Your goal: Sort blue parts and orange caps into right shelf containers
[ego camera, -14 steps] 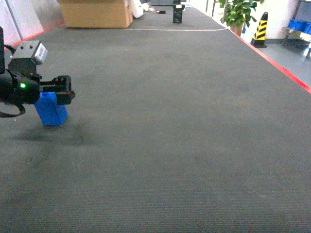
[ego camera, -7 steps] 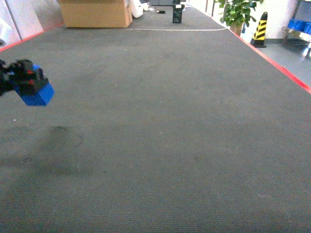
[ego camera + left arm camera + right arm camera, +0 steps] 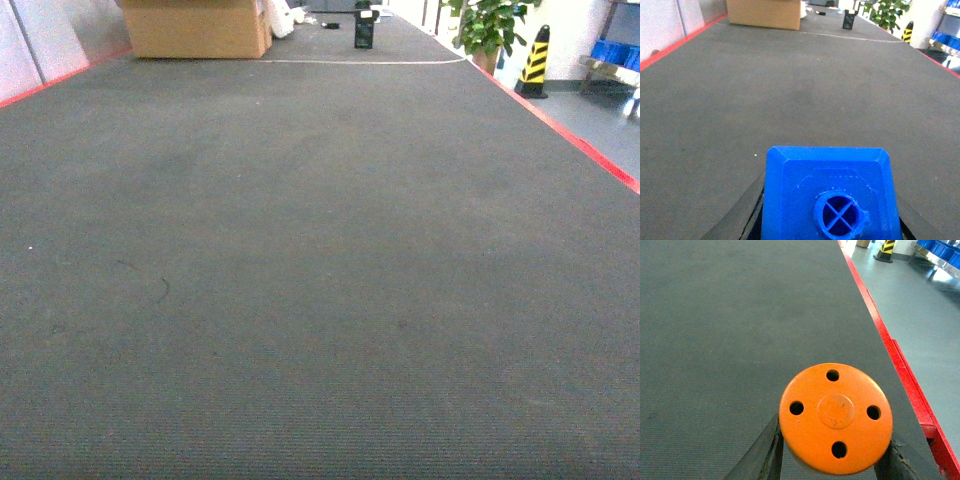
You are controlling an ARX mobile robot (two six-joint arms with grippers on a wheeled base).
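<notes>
Left gripper (image 3: 830, 235): clamped on 1 blue part (image 3: 830, 192), stud end facing its camera.
Right gripper (image 3: 832, 460): gripping 1 orange cap (image 3: 835, 417), 4-hole top showing.
Containers: blue crates (image 3: 940, 247) far off right, nearer the right arm.
Writing: none readable.

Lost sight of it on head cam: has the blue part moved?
Yes. It left the head view leftward and upward; the left gripper holds the blue part.
</notes>
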